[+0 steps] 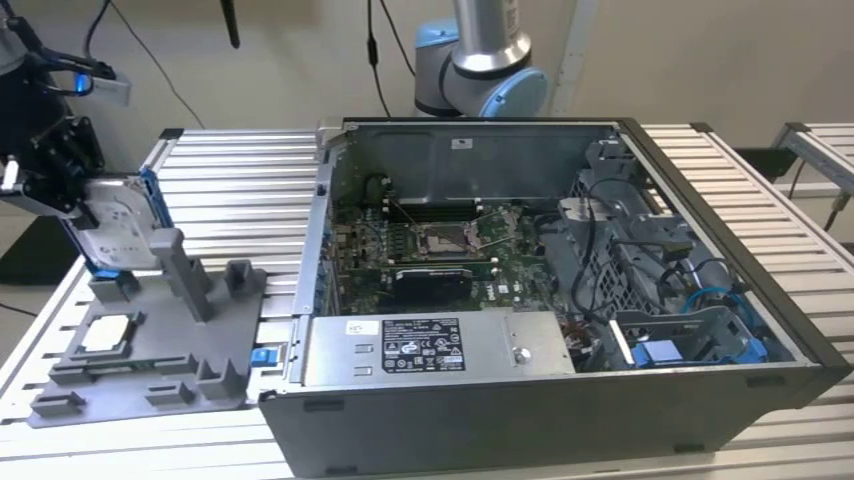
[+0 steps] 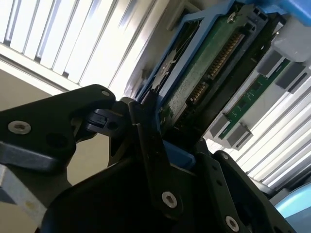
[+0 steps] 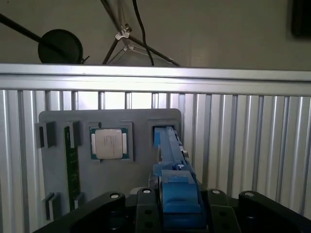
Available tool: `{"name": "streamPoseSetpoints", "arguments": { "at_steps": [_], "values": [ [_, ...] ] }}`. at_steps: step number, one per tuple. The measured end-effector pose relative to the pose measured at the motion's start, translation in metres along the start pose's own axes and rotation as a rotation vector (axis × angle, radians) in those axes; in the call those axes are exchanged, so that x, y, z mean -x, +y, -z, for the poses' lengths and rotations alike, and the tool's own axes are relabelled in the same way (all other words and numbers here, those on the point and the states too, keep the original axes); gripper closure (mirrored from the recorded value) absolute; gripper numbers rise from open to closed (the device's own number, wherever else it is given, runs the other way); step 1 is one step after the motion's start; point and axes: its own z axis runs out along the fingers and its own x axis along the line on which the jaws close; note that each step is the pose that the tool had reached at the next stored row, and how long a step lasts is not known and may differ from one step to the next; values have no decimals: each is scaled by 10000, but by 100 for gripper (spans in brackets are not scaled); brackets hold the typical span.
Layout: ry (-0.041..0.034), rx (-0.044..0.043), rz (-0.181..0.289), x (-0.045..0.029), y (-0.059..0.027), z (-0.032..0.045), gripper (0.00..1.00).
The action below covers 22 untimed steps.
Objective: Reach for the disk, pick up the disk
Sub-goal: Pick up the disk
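Observation:
The disk (image 1: 118, 225) stands on edge at the exterior view's far left, silver with blue rails, over the back of the grey tray (image 1: 147, 370). My gripper (image 1: 51, 185) holds it from the left side. In the first wrist view the disk (image 3: 170, 150) runs edge-on away from my gripper (image 3: 179, 206), whose black fingers (image 3: 146, 208) press on both sides of its blue rail. The second wrist view shows the disk's green circuit board (image 2: 214, 63) above my gripper (image 2: 177, 160). Its lower end sits at a tray slot; I cannot tell whether it touches.
A square silver chip (image 1: 107, 335) (image 3: 111, 143) and a green memory stick (image 3: 71, 160) lie in the tray. The open computer case (image 1: 534, 410) stands to the exterior view's right of the tray on the slatted metal table (image 1: 234, 170).

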Motion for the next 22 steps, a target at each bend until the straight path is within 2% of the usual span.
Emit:
{"name": "streamPoseSetpoints", "arguments": {
  "at_steps": [8, 16, 20, 22],
  "values": [
    [1, -184, 13, 5, 36, 179, 100],
    [0, -210, 16, 16, 37, 478, 100],
    [1, -212, 16, 22, 33, 654, 100],
    [1, -216, 16, 23, 32, 702, 100]
  ]
}}
